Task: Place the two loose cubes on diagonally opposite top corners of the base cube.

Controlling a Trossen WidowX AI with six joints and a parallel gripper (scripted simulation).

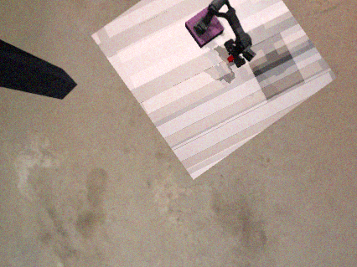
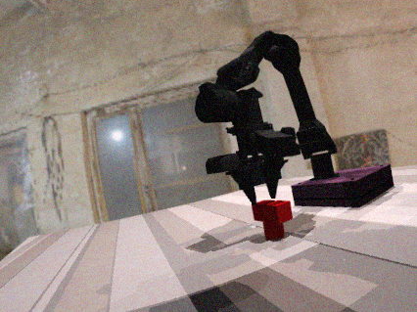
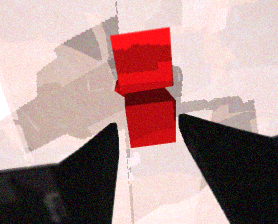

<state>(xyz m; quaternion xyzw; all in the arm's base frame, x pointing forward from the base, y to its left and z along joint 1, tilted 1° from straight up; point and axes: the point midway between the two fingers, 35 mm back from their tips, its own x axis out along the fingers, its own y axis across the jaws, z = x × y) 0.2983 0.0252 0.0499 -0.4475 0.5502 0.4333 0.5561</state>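
Flanking 2 red cubes (image 3: 149, 112) atop 1 base, 1 opened hand (image 3: 148, 145).

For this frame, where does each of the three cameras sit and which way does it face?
Top: high overhead, looking straight down at the striped table; the whole arm and its purple base plate show.
Exterior: low at table level, looking across at the red cube stack with the arm behind it.
Wrist: on the arm, looking down between its own dark jaws at the two upper red cubes.
Shared: all three catch the red cubes; wrist and exterior both show the gripper open, with gaps on both sides of the cube.
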